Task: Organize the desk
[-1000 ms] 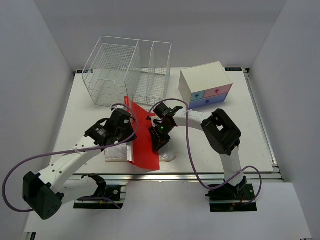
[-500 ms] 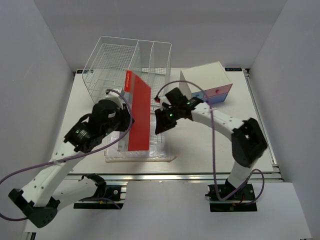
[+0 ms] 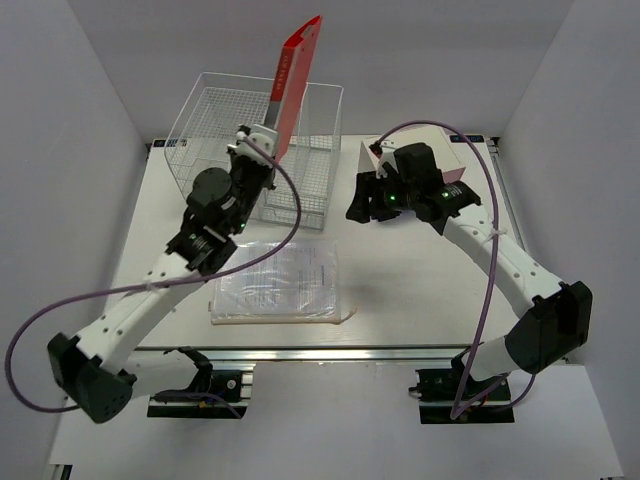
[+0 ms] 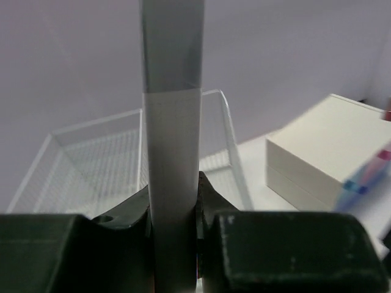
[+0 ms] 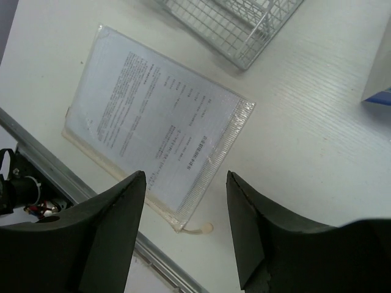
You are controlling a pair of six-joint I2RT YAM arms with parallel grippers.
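The left gripper (image 3: 258, 148) is clenched on the lower end of a red folder (image 3: 293, 75). In the left wrist view the two fingers (image 4: 263, 244) press on both sides of the folder's narrow edge (image 4: 173, 122), which looks grey from there. The folder stands almost upright, a little tilted to the right, above the wire basket (image 3: 200, 110). I cannot tell how high its lower end is over the basket's rim, or if it touches the wire. The basket has dividers inside and stands at the far left part of the desk (image 3: 420, 280).

The right gripper (image 5: 185, 195) is released: its two dark fingers (image 5: 116, 232) stand apart and nothing is between them. It hangs in the air over the middle of the desk, just in front of the drawer box (image 4: 324, 146), and it touches nothing. The box is white with coloured drawer fronts, and the right arm hides much of it in the top view.

Below the right gripper, a clear plastic sleeve (image 3: 275, 285) with printed papers inside lies flat on the desk, near the metal rail (image 3: 350, 352) at the front edge. It is apart from the basket and well apart from the drawer box. The desk itself is the big white top which carries all these things.
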